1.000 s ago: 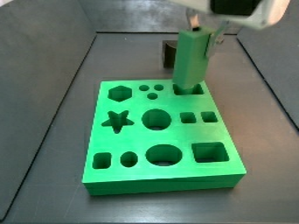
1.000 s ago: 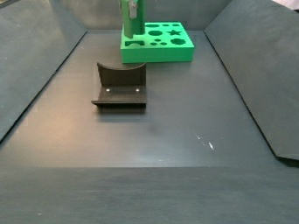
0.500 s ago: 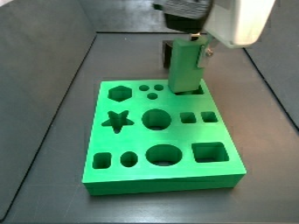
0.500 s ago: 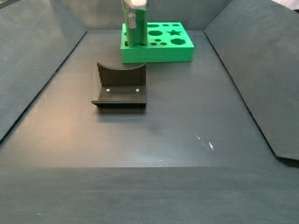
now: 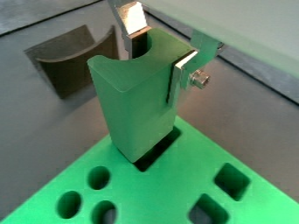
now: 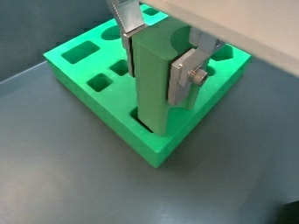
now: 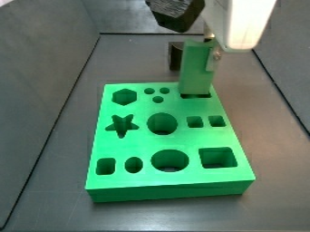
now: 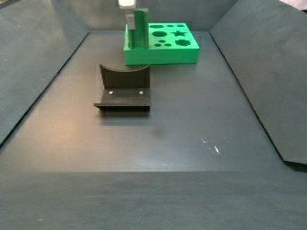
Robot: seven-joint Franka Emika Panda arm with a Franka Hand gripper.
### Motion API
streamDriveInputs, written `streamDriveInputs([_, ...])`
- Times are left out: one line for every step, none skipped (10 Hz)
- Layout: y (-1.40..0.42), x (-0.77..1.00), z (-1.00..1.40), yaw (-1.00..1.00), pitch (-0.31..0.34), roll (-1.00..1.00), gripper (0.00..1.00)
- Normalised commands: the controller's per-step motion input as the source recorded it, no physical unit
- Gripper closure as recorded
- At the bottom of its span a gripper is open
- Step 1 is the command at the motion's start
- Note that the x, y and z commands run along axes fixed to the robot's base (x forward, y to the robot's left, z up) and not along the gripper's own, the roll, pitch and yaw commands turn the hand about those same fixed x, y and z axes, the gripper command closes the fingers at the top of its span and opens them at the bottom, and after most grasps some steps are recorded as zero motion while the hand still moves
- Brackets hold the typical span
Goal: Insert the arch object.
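Note:
The arch object (image 7: pixel 195 68) is a tall bright-green peg held upright over a hole at the far right of the green holed board (image 7: pixel 140 145). Its lower end is at the board's top, not inside the hole, in both wrist views (image 5: pixel 135 105) (image 6: pixel 155 79). My gripper (image 5: pixel 158 48) is shut on the peg's top, with one silver finger (image 6: pixel 184 74) flat on its side and the other at the opposite edge. The gripper (image 7: pixel 198 45) hangs right above the board. In a side view the peg (image 8: pixel 135 27) is at the near-left corner of the board (image 8: pixel 168 54).
The dark fixture (image 8: pixel 122 88) stands on the grey floor in front of the board, and shows beside the peg in a wrist view (image 5: pixel 70 57). Grey walls slope up around the floor. The board carries several other shaped holes, such as a star (image 7: pixel 120 125).
The gripper has moved down with the arch object, and the peg now is lower, just over its hole in the board. The board and the fixture have not moved.

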Motion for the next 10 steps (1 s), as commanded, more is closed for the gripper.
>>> streamDriveInputs([-0.22, 0.14, -0.33, 0.05, -0.003, 0.14, 1.00])
streamDriveInputs([-0.13, 0.00, -0.37, 0.11, -0.074, 0.11, 1.00])
streamDriveInputs([-0.02, 0.08, -0.38, 0.12, -0.056, 0.06, 1.00])
streamDriveInputs([0.00, 0.00, -0.46, 0.08, -0.111, 0.04, 1.00])
streamDriveInputs([-0.07, 0.00, -0.82, 0.04, -0.196, 0.07, 1.00])
streamDriveInputs([-0.06, 0.00, -0.90, 0.04, -0.174, 0.08, 1.00])
streamDriveInputs([-0.05, 0.00, -0.98, 0.00, -0.130, 0.09, 1.00])
streamDriveInputs([-0.11, 0.06, -0.87, 0.00, -0.109, 0.08, 1.00])
streamDriveInputs([0.03, 0.00, 0.00, 0.00, 0.000, -0.05, 1.00])
streamDriveInputs([0.00, 0.00, 0.00, 0.00, 0.000, 0.00, 1.00])
